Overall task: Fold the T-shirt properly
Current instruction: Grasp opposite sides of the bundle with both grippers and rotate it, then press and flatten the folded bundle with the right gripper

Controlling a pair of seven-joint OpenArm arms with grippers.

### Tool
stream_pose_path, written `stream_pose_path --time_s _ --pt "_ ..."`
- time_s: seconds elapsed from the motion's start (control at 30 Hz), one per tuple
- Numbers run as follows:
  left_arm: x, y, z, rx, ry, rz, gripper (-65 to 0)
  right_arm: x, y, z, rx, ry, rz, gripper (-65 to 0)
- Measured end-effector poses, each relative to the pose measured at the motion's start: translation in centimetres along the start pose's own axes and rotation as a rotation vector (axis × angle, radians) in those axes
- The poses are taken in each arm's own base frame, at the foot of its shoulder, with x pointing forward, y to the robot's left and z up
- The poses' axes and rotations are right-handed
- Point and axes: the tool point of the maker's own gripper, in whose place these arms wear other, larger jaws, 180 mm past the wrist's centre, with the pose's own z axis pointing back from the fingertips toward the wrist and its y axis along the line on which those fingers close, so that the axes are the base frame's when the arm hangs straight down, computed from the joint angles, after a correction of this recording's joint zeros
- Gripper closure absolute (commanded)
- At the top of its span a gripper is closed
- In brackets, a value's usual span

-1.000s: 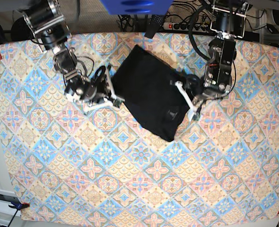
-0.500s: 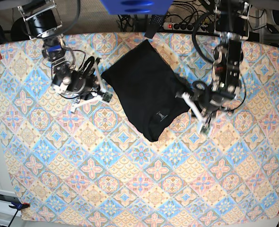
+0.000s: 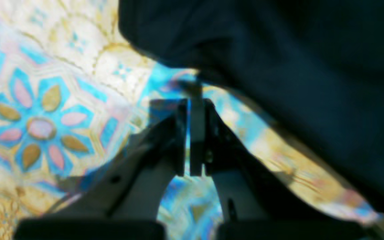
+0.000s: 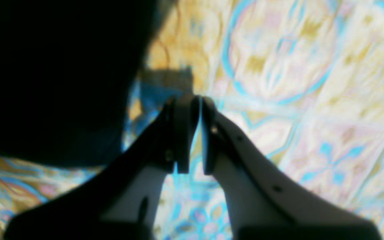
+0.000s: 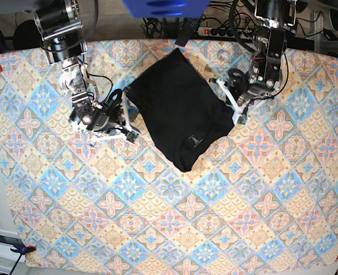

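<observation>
1. Although neither arm held anything, the T-shirt (image 5: 177, 112) was seen lying folded in a dark slab on the patterned tabletop (image 5: 157, 229), in the upper middle of the base view, between the two arms.
2. Its long axis was judged to run diagonally, from the far end near the top of the base view down to a corner nearer the camera.
3. The right gripper (image 5: 125, 119) was found just beside one long edge, its fingers (image 4: 183, 133) drawn nearly together with only a thin slit between them and nothing gripped; in its wrist view the cloth (image 4: 55, 76) lay to the left of the tips.
4. The left gripper (image 5: 231, 102) was placed at the opposite long edge, fingers (image 3: 182, 140) likewise narrow and empty, with cloth (image 3: 295, 66) ahead and to the right.
5. Both arms were judged about equally near.
</observation>
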Motion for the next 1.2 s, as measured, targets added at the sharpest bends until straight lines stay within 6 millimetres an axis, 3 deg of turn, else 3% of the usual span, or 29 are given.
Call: stream_pose_path --time_s 0.07,0.17,0.33,0.53,0.7,0.8,0.9,1.1,1.2 --pt "1.8 -0.1 -1.1 -0.009 -0.044 -0.018 0.0 -1.1 -0.2 -0.1 -0.008 0.039 0.000 -4.9" --pt "3.8 -0.3 -2.3 -0.013 -0.103 -0.032 0.0 -1.1 0.1 0.0 -0.006 0.030 -0.003 -4.9" --pt "6.9 -0.2 -4.1 -0.030 -0.145 -0.002 0.0 -1.5 4.1 0.6 0.043 -0.002 0.005 -4.8" --pt "11.1 -1.3 -6.2 -0.049 -0.214 0.048 0.0 0.1 3.2 4.8 -0.068 -0.115 -0.007 -4.8" --pt "12.9 -2.8 -6.6 -0.069 -0.217 0.059 0.0 -0.1 4.6 7.1 -0.092 -0.140 0.006 -4.8" --pt "12.5 -3.1 -5.5 -0.075 -0.214 0.047 0.0 -0.2 6.8 7.2 -0.053 -0.152 0.015 -4.8" --pt "11.5 -1.0 -2.8 -0.042 -0.231 0.040 0.0 0.7 9.7 6.7 0.012 -0.149 0.090 -4.5" --pt "8.9 4.9 3.0 0.106 -0.312 0.098 0.0 8.9 12.4 7.3 0.060 -0.325 0.237 -1.4" --pt "6.7 7.0 5.1 0.167 -0.323 0.143 0.0 11.2 14.1 7.1 0.113 -0.378 0.223 -1.4"
